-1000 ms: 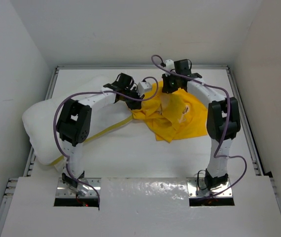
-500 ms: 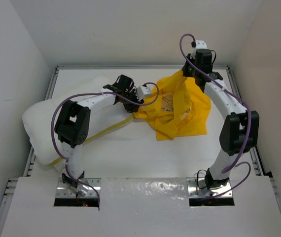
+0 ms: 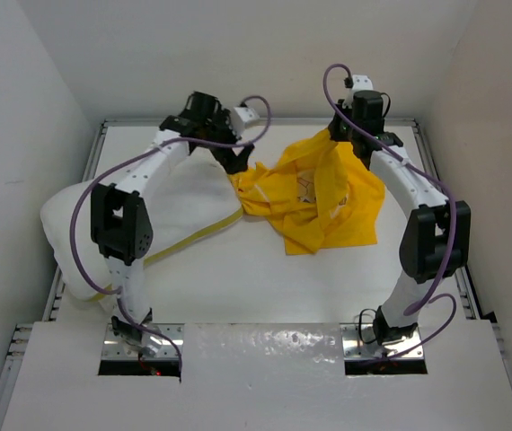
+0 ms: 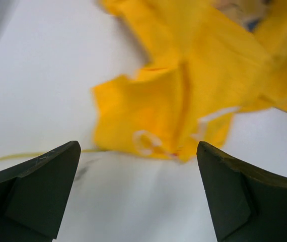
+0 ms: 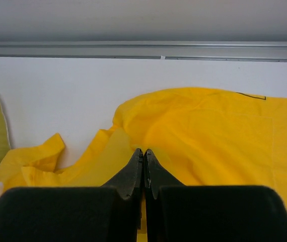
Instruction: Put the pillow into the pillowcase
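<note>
The yellow pillowcase (image 3: 323,202) lies crumpled right of centre, its far part pulled up in a peak. My right gripper (image 3: 343,136) is shut on that peak; in the right wrist view the closed tips (image 5: 143,151) pinch the pillowcase (image 5: 209,136). The white pillow (image 3: 171,202) with its yellow strip (image 3: 193,238) lies at the left, apart from the sack's opening. My left gripper (image 3: 238,162) hovers open over the pillowcase's left edge. Its black fingers (image 4: 38,186) stand wide apart with nothing between them, and the pillowcase (image 4: 173,96) is blurred beyond them.
A metal rail (image 3: 256,121) runs along the table's back edge, with white walls close behind and at both sides. The pillow overhangs the left rail (image 3: 58,283). Purple cables loop off both arms.
My left gripper has opened, let go of the pillowcase's left edge and risen toward the back left. The right gripper first carried its hold back and to the right, then held still.
</note>
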